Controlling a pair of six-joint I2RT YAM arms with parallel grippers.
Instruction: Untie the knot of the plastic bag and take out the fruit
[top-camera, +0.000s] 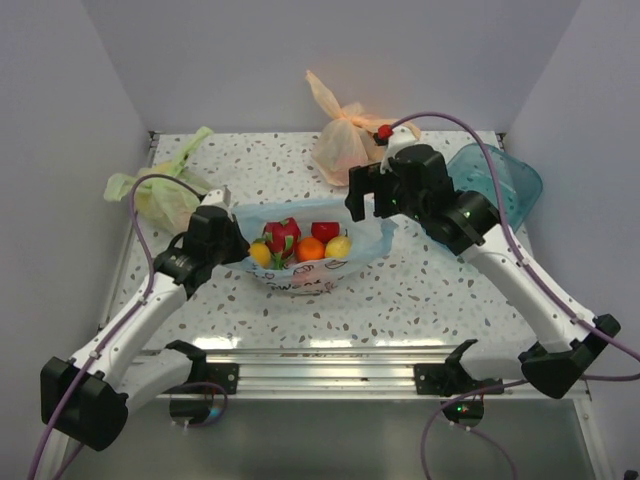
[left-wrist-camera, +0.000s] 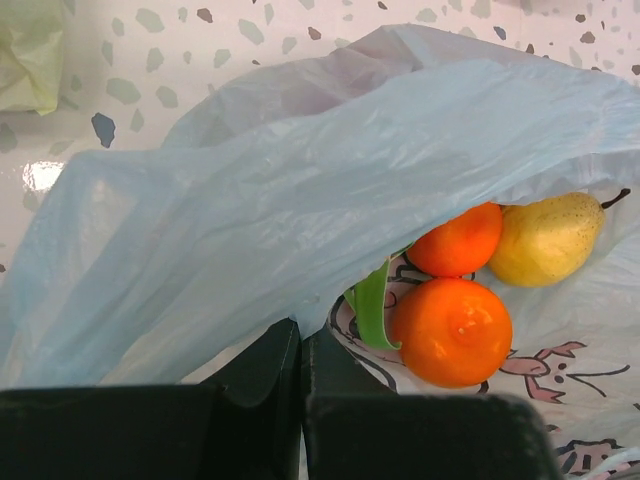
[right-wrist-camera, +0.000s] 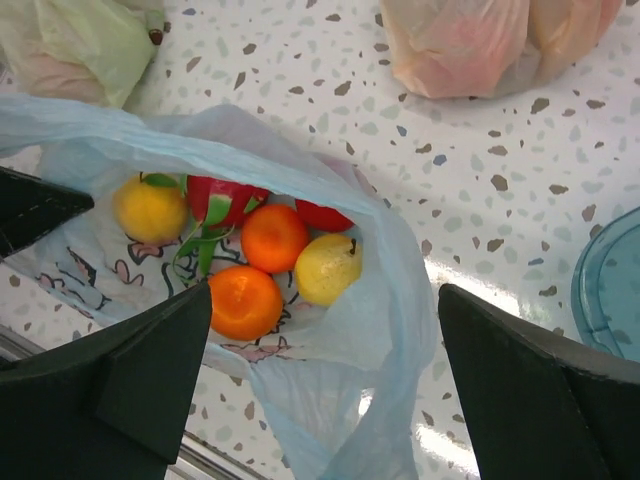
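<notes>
- Pinching the near left rim of the plastic bag (left-wrist-camera: 300, 180), the left gripper (left-wrist-camera: 300, 338) has its jaws pressed tight together. The thin blue film lies right over them.
- The bag's mouth is open. It stretches sideways, from the left jaws across to the bag's right side. I can see no knot tied in it now.
- The fruit (right-wrist-camera: 272, 238) sits in a little heap at the bottom of the bag. There are round orange ones, a yellow pear, another yellow one and red ones with green leaves, all touching.
- The right gripper (right-wrist-camera: 325, 300) hangs over the far right side of the bag. Its jaws are wide and hold nothing.
- The fruit lies just ahead of those wide jaws, between the two fingers, a bit toward the left gripper's side. The pear is closest to the middle.
- I think the right arm should reach in. It is free and right over the open mouth, while the left arm is busy holding the bag.
- Farther back on the table (top-camera: 450, 290), well apart, are a green bag (top-camera: 165, 190), an orange bag (top-camera: 345, 140) and a blue tub (top-camera: 505, 180).
</notes>
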